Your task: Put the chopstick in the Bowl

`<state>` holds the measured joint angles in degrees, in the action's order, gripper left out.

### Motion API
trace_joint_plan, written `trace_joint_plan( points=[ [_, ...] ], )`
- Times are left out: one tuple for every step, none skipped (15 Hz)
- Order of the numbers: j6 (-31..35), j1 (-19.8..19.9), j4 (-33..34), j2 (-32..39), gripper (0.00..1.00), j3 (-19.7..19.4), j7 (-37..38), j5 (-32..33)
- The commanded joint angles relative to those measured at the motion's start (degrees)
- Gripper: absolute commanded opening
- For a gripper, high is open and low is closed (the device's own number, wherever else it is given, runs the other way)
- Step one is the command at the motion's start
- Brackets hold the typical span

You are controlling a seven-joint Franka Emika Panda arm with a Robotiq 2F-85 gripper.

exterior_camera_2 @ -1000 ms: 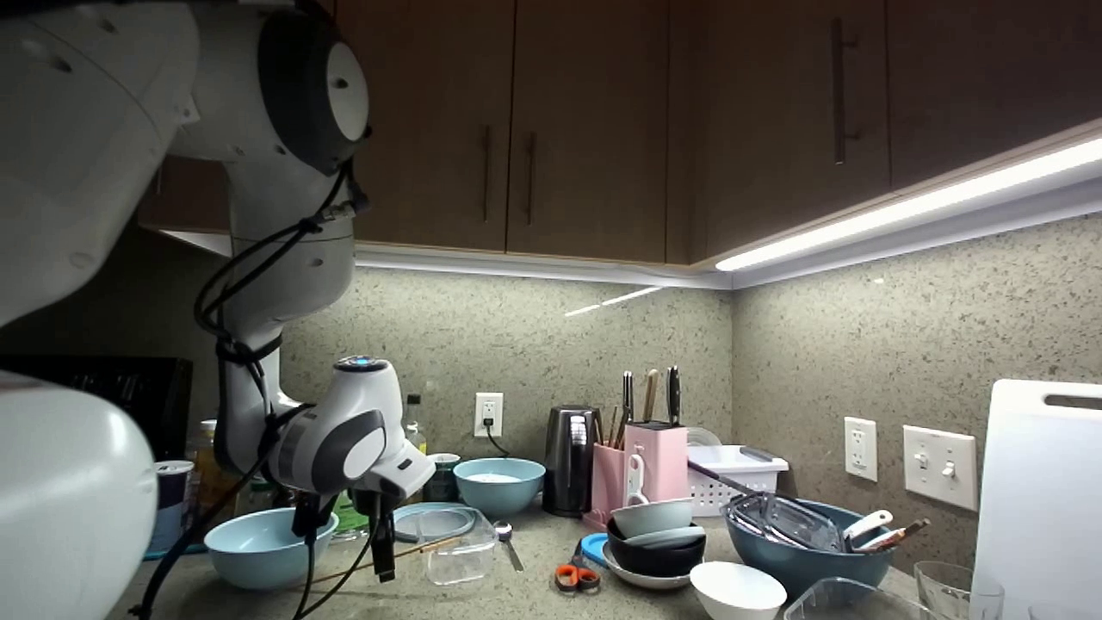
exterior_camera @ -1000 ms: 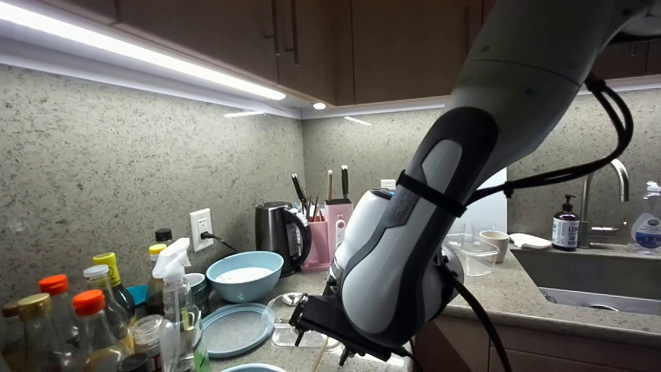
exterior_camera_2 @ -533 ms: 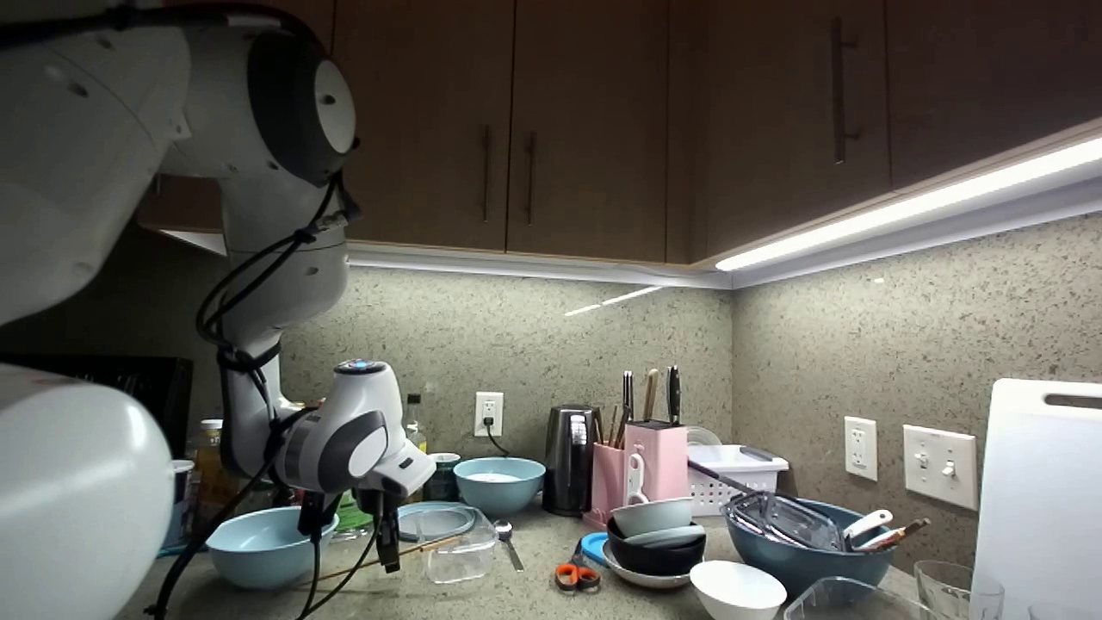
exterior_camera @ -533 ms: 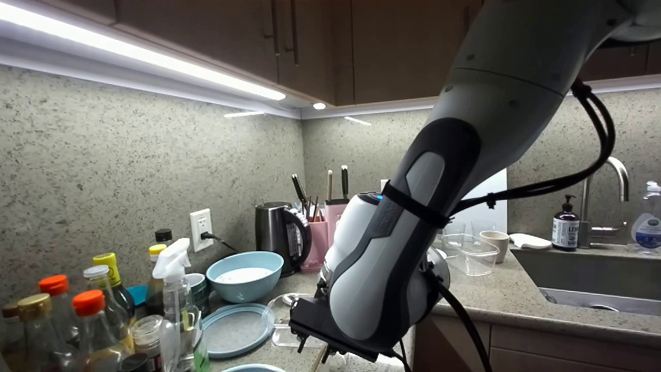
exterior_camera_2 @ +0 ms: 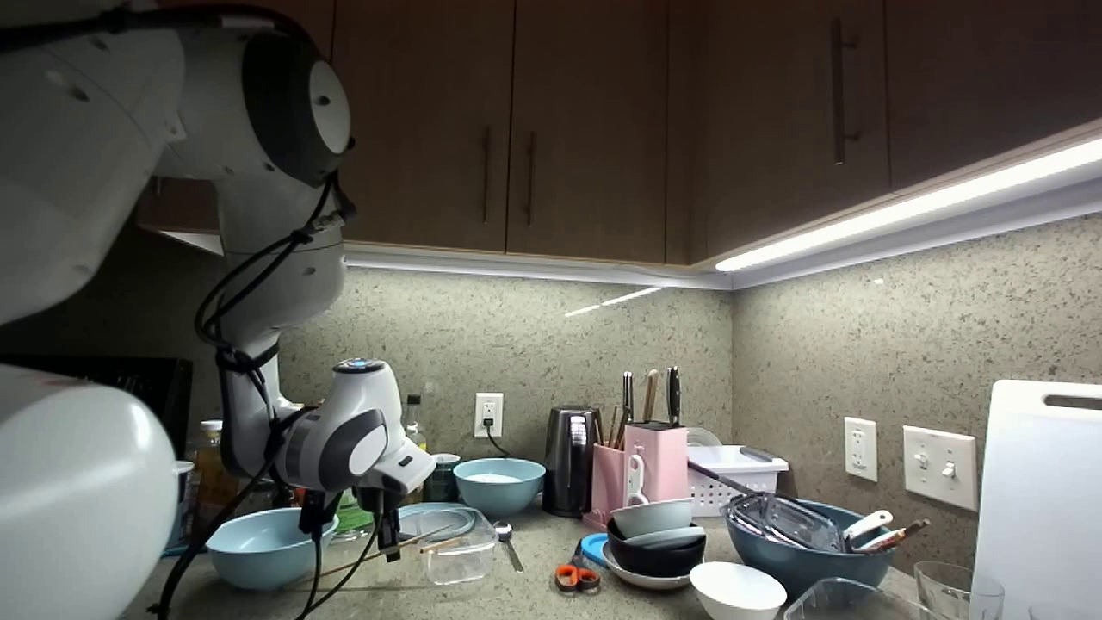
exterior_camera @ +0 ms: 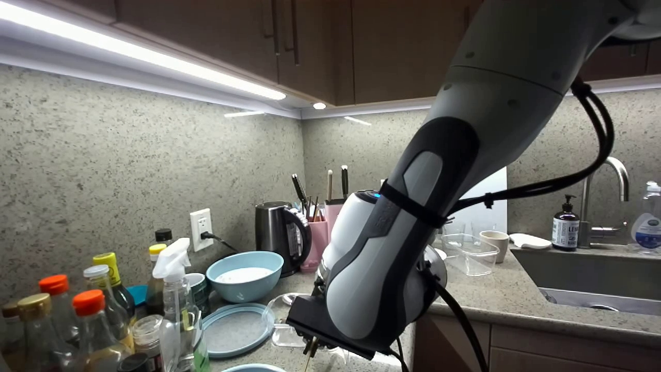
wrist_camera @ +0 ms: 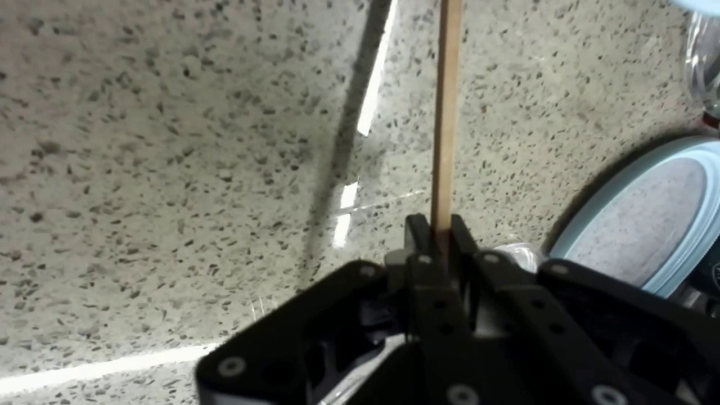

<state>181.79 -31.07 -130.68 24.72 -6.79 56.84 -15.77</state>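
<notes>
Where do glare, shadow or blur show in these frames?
Wrist view: white glare streaks on the speckled grey stone counter, a soft dark band beside the thin wooden chopstick, the black tool dark and slightly soft; both exterior views: the long white under-cabinet light strip overexposed, the flat brown cabinet doors dim.

A kitchen is marked by a sink (exterior_camera: 601,274) at four o'clock, cupboards (exterior_camera: 312,51) at twelve and bottles (exterior_camera: 100,333) at eight in an exterior view. In an exterior view, a kettle (exterior_camera_2: 568,465) is seen at six o'clock and a knife block (exterior_camera_2: 661,465) at five.
</notes>
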Motion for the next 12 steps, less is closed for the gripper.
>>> trace_joint_plan(
  points=[
    [-1.29, -3.32, -0.59, -1.11, 0.07, -3.03, 2.00, -0.27],
    [-1.72, -5.95, -1.39, -1.72, 0.07, -5.79, 2.23, 0.44],
    [-3.26, -8.85, -2.38, -2.89, 0.07, -8.80, 1.75, 1.53],
    [-5.04, -12.15, -3.14, -3.92, 0.07, -12.27, 1.57, 2.75],
    [-8.90, -14.86, -4.22, -6.15, 0.07, -15.05, 0.67, 4.70],
    [-14.10, -16.16, -4.61, -8.33, 0.07, -16.37, -0.52, 6.79],
    [-18.40, -15.98, -5.20, -11.21, 0.07, -15.90, -2.00, 7.98],
    [-22.52, -15.96, -5.47, -13.68, 0.07, -15.68, -3.49, 8.95],
    [-26.39, -11.49, -5.38, -16.15, 0.07, -11.50, -2.21, 13.60],
    [-30.04, -8.53, -5.05, -18.32, 0.07, -8.16, -4.78, 13.54],
    [-33.42, -5.34, -4.37, -19.60, 0.07, -4.69, -7.41, 13.12],
    [-35.66, -2.91, -3.87, -20.28, 0.07, -2.33, -7.60, 13.73]
  ],
)
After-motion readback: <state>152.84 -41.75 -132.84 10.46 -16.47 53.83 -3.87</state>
